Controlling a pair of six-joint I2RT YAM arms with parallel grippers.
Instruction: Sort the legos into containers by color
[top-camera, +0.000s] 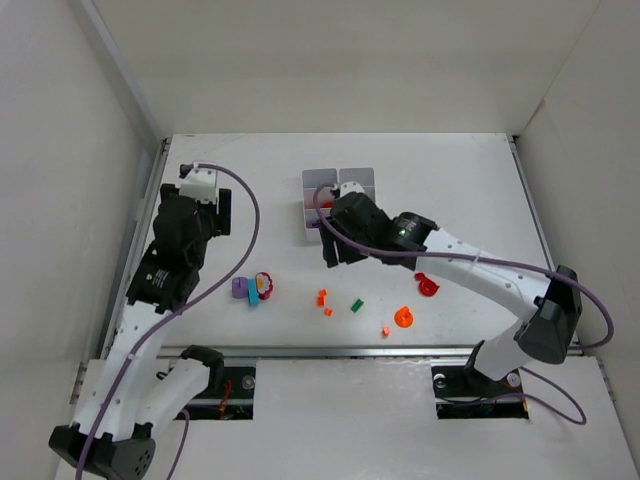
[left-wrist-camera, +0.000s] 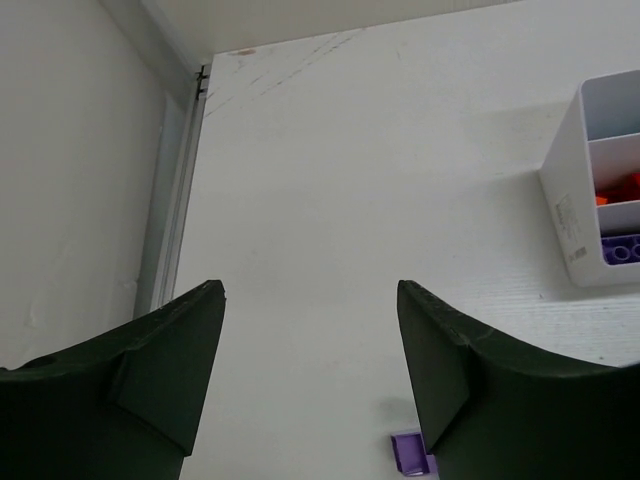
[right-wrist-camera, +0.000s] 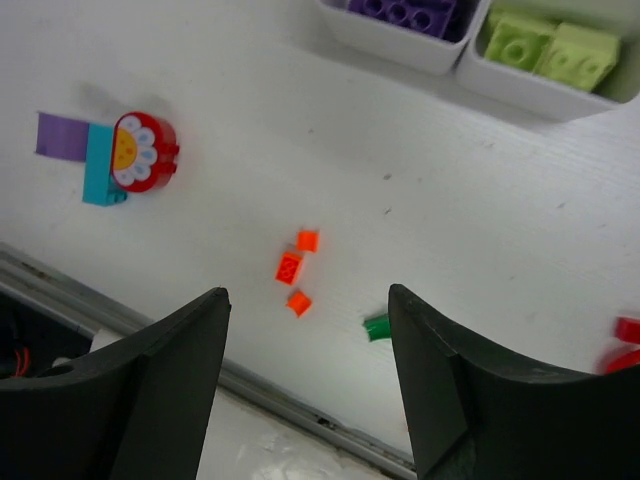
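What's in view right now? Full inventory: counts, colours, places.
trays: two, white, far centre, partly under the right arm
purple bricks: count unclear, in a tray compartment
lime green bricks: two, compartment beside the purple
orange tray pieces: count unclear, another compartment
purple brick: one, loose, left of centre
teal brick: one, against the purple brick
red flower piece: one, round, against the teal brick
small orange pieces: three clustered mid-table; a fourth near the front edge
dark green piece: one, right of the cluster
orange round piece: one, front right
red piece: one, by the right forearm
left gripper: open, empty
right gripper: open, empty
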